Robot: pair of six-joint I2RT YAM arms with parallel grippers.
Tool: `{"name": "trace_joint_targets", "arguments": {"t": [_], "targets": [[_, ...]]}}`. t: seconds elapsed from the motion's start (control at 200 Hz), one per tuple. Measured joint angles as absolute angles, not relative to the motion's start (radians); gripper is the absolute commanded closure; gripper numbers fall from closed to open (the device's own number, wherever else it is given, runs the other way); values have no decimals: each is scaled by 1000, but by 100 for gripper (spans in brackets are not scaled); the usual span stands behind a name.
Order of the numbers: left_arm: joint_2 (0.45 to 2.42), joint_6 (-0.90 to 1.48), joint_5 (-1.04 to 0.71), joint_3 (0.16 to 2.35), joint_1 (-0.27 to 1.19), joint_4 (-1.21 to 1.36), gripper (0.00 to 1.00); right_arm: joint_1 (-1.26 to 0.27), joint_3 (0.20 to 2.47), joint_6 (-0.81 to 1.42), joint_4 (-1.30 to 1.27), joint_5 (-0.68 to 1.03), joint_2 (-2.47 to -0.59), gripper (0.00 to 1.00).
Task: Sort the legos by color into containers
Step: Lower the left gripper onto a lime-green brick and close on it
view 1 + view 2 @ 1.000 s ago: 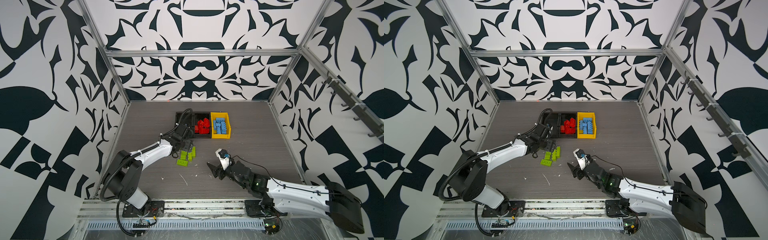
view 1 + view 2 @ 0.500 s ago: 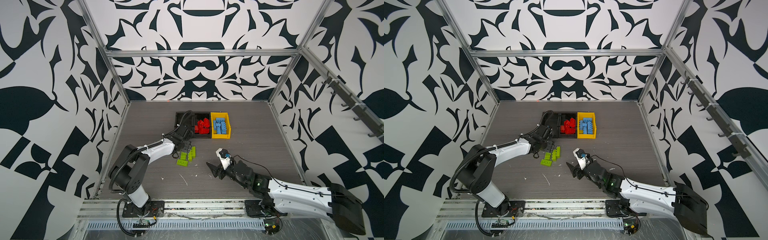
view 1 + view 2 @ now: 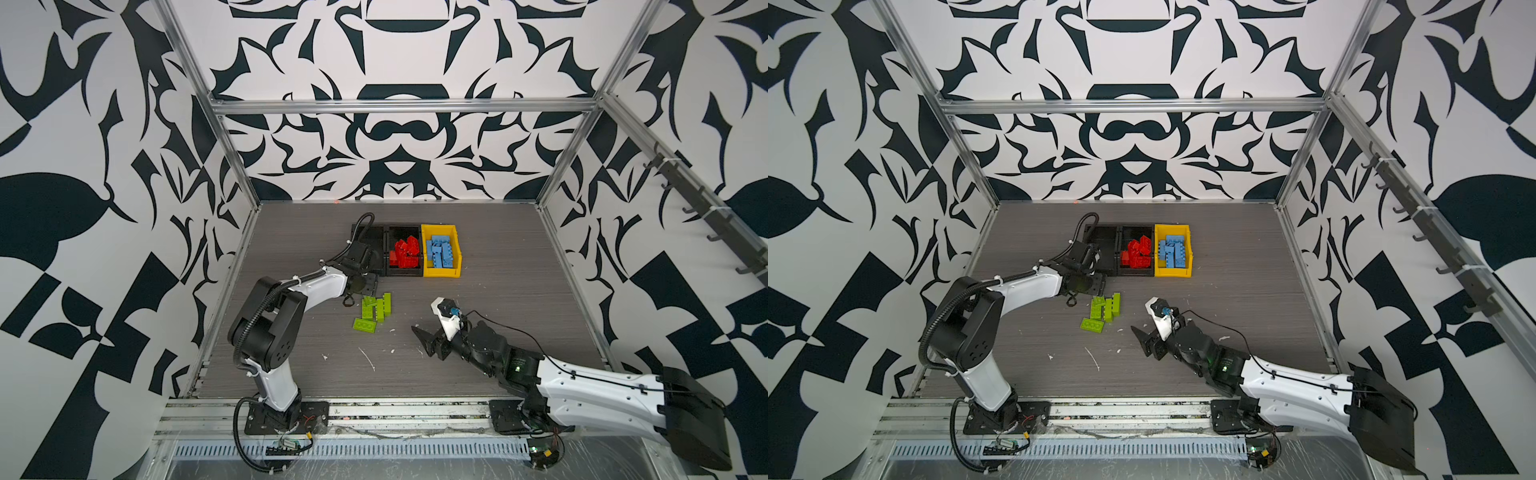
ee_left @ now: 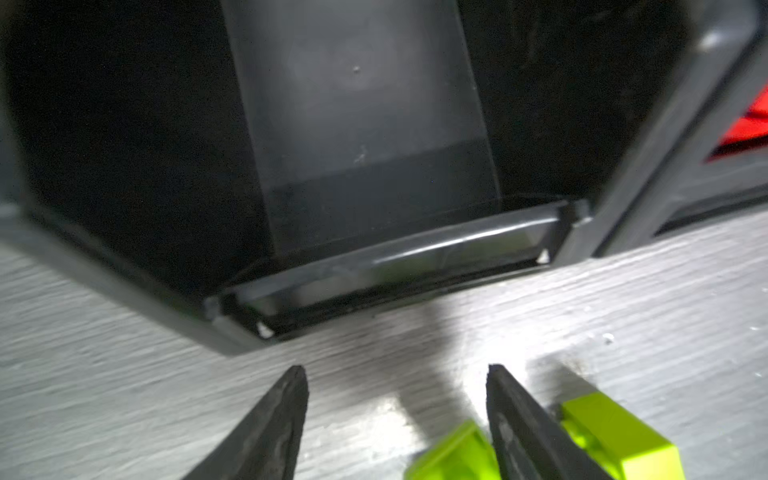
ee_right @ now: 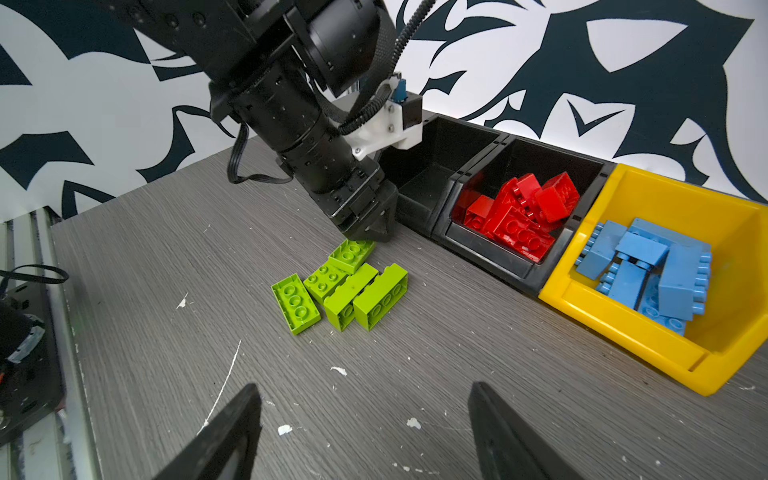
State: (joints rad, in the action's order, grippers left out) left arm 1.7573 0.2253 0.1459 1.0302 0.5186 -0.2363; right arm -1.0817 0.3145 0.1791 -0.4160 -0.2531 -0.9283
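Note:
Several lime green legos (image 3: 374, 309) (image 3: 1102, 309) (image 5: 345, 282) lie in a cluster on the table in front of the containers. My left gripper (image 3: 368, 287) (image 3: 1096, 286) (image 5: 370, 235) is down at the pile's far end, over the brick nearest the bins. In the left wrist view its jaws (image 4: 395, 368) are open, with a green brick's corner (image 4: 457, 453) between them and another green brick (image 4: 615, 436) outside one finger. Red legos (image 3: 405, 253) (image 5: 519, 212) fill one black bin. Blue legos (image 3: 440, 251) (image 5: 648, 270) lie in the yellow bin (image 3: 440, 272). My right gripper (image 3: 424, 340) (image 5: 363, 385) hovers open and empty over bare table.
The leftmost black bin (image 3: 376, 237) (image 5: 432, 166) (image 4: 357, 104) holds nothing and sits just beyond my left gripper. White specks and a scratch (image 3: 368, 359) mark the table. Patterned walls and metal frame rails close in three sides.
My left gripper moved only a little, staying between the black bin and the green pile. The right arm shifted only slightly.

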Motion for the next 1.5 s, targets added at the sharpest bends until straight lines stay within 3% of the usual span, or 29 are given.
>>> {"name": "trace_joint_targets", "arguments": {"t": [0.61, 1.18, 1.5], "targets": [[1727, 239, 126, 1029, 573, -272, 29, -1082, 329, 176, -408, -239, -973, 18], [1705, 252, 143, 992, 549, -273, 57, -1082, 342, 176, -407, -232, -997, 17], [1592, 245, 142, 945, 503, -265, 60, -1082, 342, 176, -401, -231, -997, 17]]}}
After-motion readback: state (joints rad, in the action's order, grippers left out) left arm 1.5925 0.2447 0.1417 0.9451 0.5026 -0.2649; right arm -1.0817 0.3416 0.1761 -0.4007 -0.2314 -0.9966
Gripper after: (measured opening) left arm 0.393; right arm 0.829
